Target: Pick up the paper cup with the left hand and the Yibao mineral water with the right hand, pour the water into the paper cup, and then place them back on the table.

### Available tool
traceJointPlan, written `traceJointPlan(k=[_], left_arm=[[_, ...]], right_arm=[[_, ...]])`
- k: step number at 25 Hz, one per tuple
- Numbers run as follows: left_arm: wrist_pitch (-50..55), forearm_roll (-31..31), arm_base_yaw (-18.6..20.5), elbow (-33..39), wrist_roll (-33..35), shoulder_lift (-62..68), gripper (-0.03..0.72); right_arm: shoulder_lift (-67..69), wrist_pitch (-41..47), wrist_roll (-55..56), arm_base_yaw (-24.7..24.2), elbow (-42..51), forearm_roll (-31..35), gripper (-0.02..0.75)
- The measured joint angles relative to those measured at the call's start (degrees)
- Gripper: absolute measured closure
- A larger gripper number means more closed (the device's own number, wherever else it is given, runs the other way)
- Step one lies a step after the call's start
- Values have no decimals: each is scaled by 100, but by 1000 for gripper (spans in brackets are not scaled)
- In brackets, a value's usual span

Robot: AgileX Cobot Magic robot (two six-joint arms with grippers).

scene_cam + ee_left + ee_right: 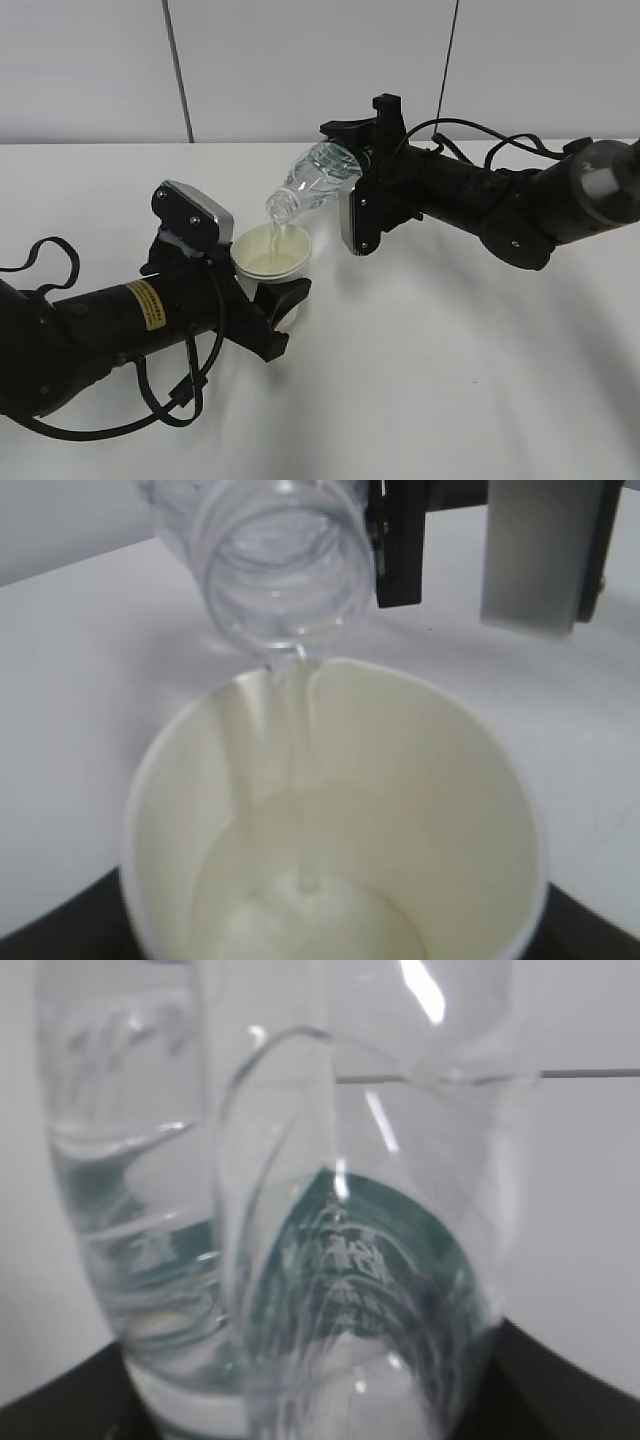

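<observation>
My left gripper (282, 312) is shut on the white paper cup (270, 252) and holds it upright above the table (450, 380). My right gripper (352, 150) is shut on the Yibao mineral water bottle (315, 180), tilted with its open mouth down over the cup. In the left wrist view a thin stream runs from the bottle mouth (285, 565) into the cup (470, 780), which holds some water. The right wrist view is filled by the clear bottle (330, 1260) with its green label showing through.
The white tabletop spreads all round both arms. A grey wall with vertical seams (175, 70) stands behind the table. Black cables (170, 400) loop under the left arm, and more cables (500, 140) run along the right arm.
</observation>
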Motion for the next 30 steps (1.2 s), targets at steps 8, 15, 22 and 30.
traceJointPlan(k=[8, 15, 22, 30], left_arm=[[0, -108, 0, 0, 4, 0, 245], [0, -393, 0, 0, 92, 0, 245], [-98, -653, 0, 2, 112, 0, 245], [-169, -966, 145, 2, 119, 0, 245]], right_arm=[[0, 0, 1228, 0, 0, 69, 320], [0, -117, 3130, 0, 0, 110, 320], [0, -166, 5120, 0, 0, 316, 320], [-65, -228, 6238, 0, 379, 1086, 320]])
